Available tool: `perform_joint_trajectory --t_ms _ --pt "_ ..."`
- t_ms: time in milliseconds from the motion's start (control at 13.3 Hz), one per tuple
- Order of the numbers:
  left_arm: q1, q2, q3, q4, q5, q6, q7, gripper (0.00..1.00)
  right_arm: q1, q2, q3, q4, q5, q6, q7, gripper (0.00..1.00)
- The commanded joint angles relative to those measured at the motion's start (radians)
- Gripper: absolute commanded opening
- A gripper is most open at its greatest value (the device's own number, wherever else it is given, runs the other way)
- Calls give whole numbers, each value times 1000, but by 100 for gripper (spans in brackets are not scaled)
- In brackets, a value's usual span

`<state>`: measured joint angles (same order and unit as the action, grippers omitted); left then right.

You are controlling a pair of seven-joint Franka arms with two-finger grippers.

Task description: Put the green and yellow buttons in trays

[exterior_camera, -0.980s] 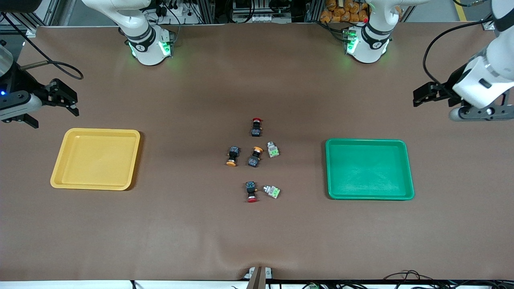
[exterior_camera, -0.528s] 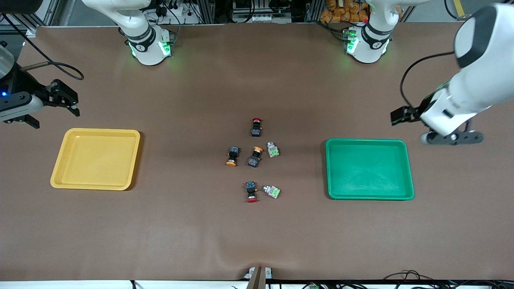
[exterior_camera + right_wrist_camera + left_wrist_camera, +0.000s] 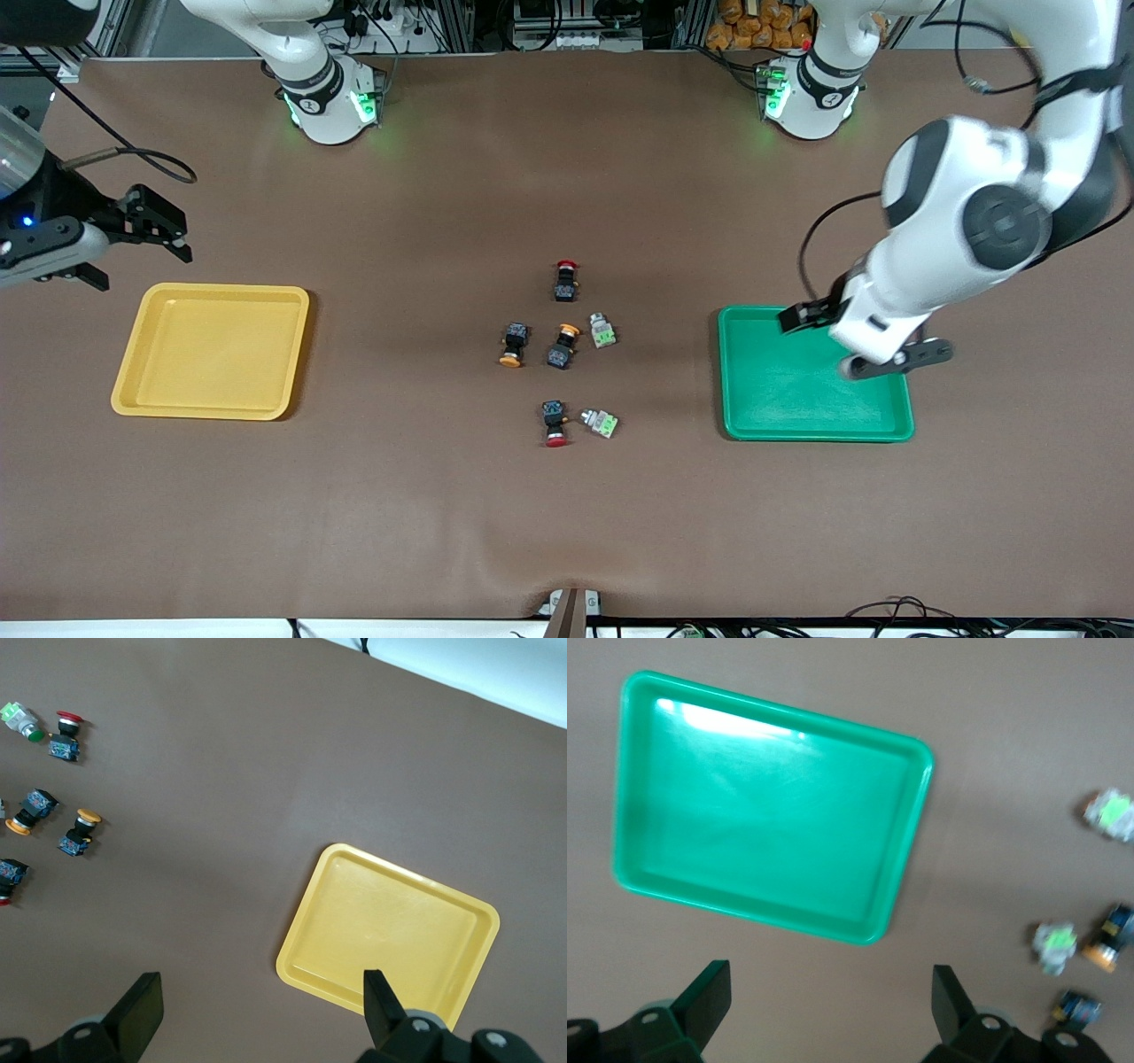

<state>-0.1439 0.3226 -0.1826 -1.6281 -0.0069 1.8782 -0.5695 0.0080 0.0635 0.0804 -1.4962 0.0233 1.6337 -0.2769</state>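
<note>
1. While both trays lie bare, all four task buttons sit loose in a cluster at mid-tabletop, between the yellow tray [image 3: 211, 351] at the right arm's end and the green tray [image 3: 813, 374] at the left arm's end.
2. Left gripper [image 3: 797, 317] hangs by the green tray's long rim away from the camera, jaws spread wide and holding nothing; the wrist view shows both fingers well apart.
3. Right gripper [image 3: 164, 226] hovers above bare tabletop just off the yellow tray's corner, jaws likewise spread and empty, well apart from every button.
4. Key relation: the cluster lies from the left gripper toward the right arm's end, and the left gripper is judged the nearer of the two.
5. Upper green button [image 3: 602, 330] lies beside a yellow one; its long axis runs roughly toward and away from the camera, slightly slanted.
6. Lower green button [image 3: 601, 422] lies nearest the camera beside a red button [image 3: 555, 423]; its axis runs more along the table's length, green face toward the left arm's end.
7. Yellow button [image 3: 512, 345] points its cap toward the camera; the other yellow button [image 3: 562, 346] points its cap away.
8. Another red button [image 3: 566, 279] lies farthest from the camera and is no part of the task.
</note>
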Motion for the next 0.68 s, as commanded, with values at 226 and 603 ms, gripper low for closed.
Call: perform_joint_trajectory --t_ms 226,603 --pt "-132 183 9 92 22 107 -370 100 -14 21 1 -30 17 -32 44 100" --pt "-215 331 12 197 54 194 -708 100 -22 100 1 -29 18 -26 50 100"
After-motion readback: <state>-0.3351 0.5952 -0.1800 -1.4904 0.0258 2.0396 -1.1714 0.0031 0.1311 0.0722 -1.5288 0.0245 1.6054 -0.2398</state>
